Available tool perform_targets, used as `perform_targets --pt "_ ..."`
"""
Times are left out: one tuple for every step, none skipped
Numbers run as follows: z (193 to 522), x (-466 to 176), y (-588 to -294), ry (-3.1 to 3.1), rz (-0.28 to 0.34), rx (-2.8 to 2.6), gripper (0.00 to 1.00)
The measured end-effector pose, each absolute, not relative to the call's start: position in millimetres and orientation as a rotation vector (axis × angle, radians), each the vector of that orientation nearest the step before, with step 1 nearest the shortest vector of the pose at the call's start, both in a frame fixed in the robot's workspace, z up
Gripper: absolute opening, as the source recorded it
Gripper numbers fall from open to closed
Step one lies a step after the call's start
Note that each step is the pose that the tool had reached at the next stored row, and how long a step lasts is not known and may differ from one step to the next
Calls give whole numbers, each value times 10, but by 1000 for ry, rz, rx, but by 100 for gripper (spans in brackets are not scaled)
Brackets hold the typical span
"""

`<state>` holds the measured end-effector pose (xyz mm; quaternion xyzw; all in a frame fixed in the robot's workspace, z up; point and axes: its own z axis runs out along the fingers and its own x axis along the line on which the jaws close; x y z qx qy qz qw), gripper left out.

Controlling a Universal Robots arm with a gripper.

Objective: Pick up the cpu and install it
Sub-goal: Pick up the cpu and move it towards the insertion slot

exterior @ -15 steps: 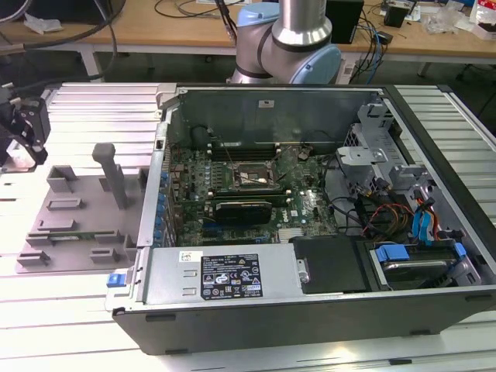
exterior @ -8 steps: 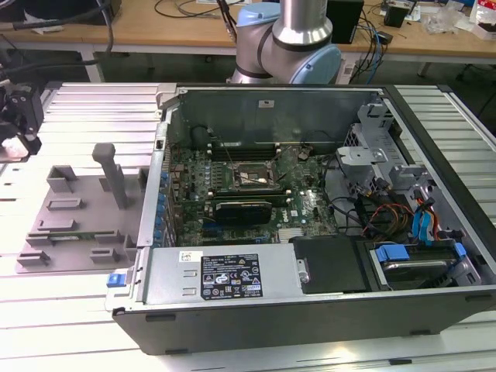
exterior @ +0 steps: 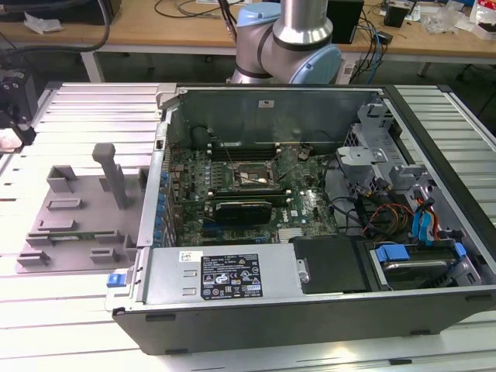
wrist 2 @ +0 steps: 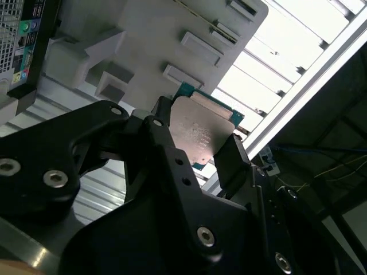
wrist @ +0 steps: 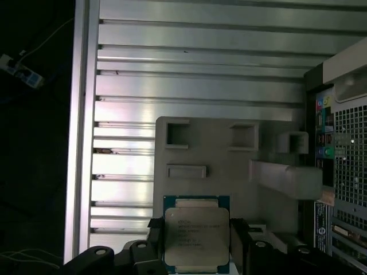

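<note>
The cpu (wrist: 196, 235) (wrist 2: 200, 134) is a thin square chip with a pale silver top and a green edge. It sits between the two black fingers (wrist: 239, 240) (wrist 2: 229, 160) of my gripper (wrist: 196, 243) (wrist 2: 198, 142), which is shut on its opposite sides. In both wrist views the chip hangs above the grey holder plate (wrist: 229, 166) (wrist 2: 143, 34), over its side away from the case. In the exterior view a black part of the arm's end (exterior: 14, 105) shows at the left edge, above and beyond the holder plate (exterior: 77, 221).
The open computer case (exterior: 310, 302) lies at the exterior view's right of the plate, with the dark socket frame (exterior: 249, 177) on its board and a long black card (exterior: 242, 208) below it. A grey post (exterior: 112, 174) stands on the plate. The ribbed metal table (wrist: 195, 69) surrounds everything.
</note>
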<state>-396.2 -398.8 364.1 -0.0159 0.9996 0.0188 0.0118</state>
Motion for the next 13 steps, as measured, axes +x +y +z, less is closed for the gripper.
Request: perform_targets --pt "3674 -3962 -3988 3117 59 -50 55" --pt "3687 -3962 -3988 3117 59 -50 55" --pt "3701 -3962 -3987 3117 59 -50 55" --pt "3736 -3962 -3988 3117 59 -50 55" --pt "3766 -3962 -3988 3117 59 -50 55" --pt "3806 -3962 -3987 3117 59 -50 55" --pt "3847 -3962 -3987 3117 59 -50 55" --pt "3888 -3962 -3988 3117 59 -50 55" --pt "3918 -3962 -3988 3117 59 -50 55" --pt "3942 -3962 -3987 3117 59 -50 55" --pt "3960 -3962 -3988 3117 59 -50 55" --pt "3977 -3962 -3988 3117 59 -50 55" --pt "4005 -3962 -3988 3117 59 -50 55"
